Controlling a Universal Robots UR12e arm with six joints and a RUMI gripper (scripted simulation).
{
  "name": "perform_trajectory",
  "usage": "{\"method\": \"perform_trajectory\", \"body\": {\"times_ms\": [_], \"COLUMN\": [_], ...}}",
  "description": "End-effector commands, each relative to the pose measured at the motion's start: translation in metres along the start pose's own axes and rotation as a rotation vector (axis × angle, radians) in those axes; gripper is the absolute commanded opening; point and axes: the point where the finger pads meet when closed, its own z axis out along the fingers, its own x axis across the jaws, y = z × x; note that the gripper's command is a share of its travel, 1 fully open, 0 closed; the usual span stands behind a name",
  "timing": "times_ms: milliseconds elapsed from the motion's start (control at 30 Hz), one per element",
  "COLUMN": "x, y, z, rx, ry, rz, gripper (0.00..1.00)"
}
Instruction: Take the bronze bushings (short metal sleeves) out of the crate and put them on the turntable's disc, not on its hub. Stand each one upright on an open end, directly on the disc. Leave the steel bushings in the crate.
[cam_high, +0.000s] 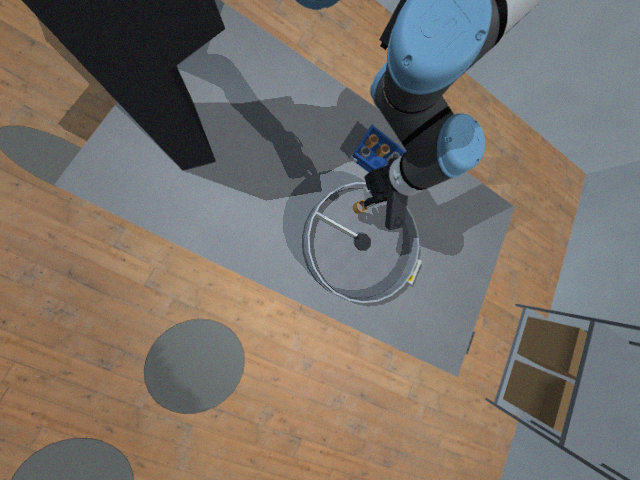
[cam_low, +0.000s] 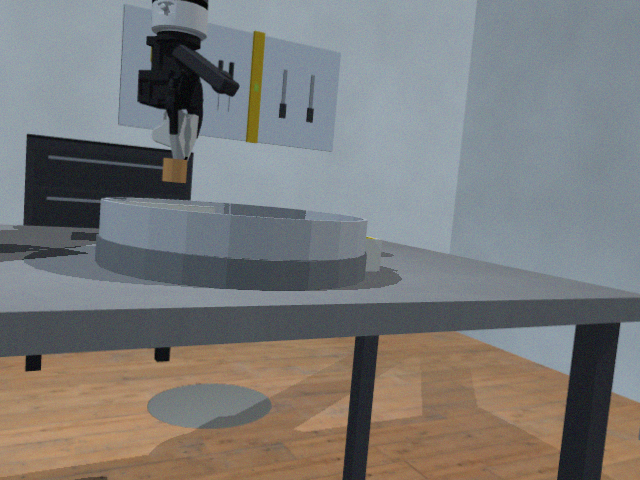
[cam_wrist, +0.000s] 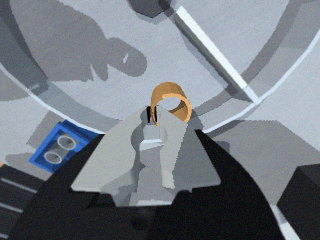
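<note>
My gripper (cam_high: 364, 205) is shut on a bronze bushing (cam_high: 356, 207) by its wall and holds it above the turntable's disc (cam_high: 361, 248), inside the rim near the crate side. The bushing hangs upright, open end down, clear of the rim in the side view (cam_low: 174, 170) and shows at the fingertips in the wrist view (cam_wrist: 172, 102). The dark hub (cam_high: 362, 241) sits at the disc's centre, with a white bar (cam_high: 337, 225) running to the rim. The blue crate (cam_high: 375, 147) behind the turntable holds bronze and steel bushings; the arm covers part of it.
The turntable has a raised white rim (cam_low: 232, 227) on a grey base. A black cabinet (cam_high: 129, 72) stands at the table's far left. A tool board (cam_low: 232, 98) hangs on the wall. A shelf unit (cam_high: 558, 377) stands off the table at the right.
</note>
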Motion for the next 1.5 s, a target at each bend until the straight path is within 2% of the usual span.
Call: {"method": "perform_trajectory", "body": {"times_ms": [0, 233, 467, 867, 1467], "x": [0.017, 0.052, 0.078, 0.094, 0.094], "y": [-0.025, -0.06, -0.085, -0.101, -0.1], "z": [0.002, 0.002, 0.002, 0.002, 0.003], "rx": [-0.007, -0.007, -0.007, -0.007, -0.008], "ry": [-0.004, -0.004, -0.004, -0.003, -0.003], "rz": [-0.02, -0.02, -0.02, -0.02, -0.022], "gripper": [0.0, 0.0, 0.0, 0.0, 0.0]}}
